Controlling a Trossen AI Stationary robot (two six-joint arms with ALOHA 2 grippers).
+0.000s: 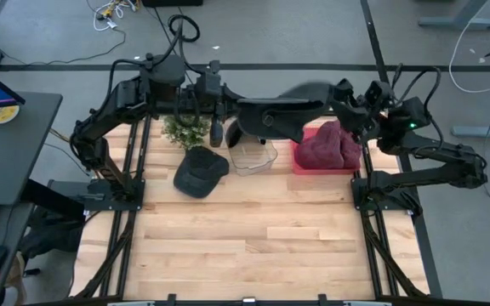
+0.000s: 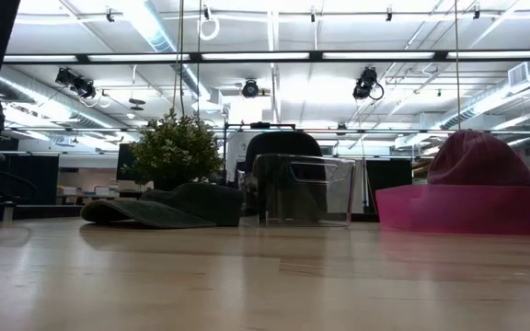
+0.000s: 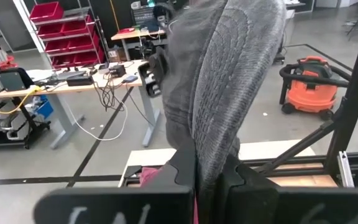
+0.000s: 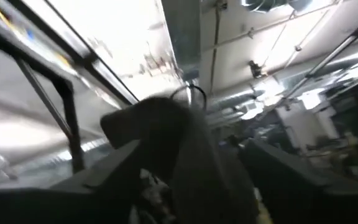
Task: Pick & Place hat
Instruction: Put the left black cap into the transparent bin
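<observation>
The grey hat (image 1: 279, 119) hangs in the air above the clear container (image 1: 253, 156), its long axis running across the table. The left gripper (image 1: 235, 117) is clamped tight on one end, arm stretched inward. The right gripper (image 1: 347, 106) meets the other end, though its grip can't be told

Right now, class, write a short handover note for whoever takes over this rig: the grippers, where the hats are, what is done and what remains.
Left gripper: fingers shut on a grey hat, held in the air over the back of the table.
Right gripper: up at the hat's other end; grip unclear.
On the table: a dark cap lies flat in front of the plant, a clear bin beside it, and a maroon hat sits in the pink tray.
Done: grey hat lifted.
Left: set it down and release.
</observation>
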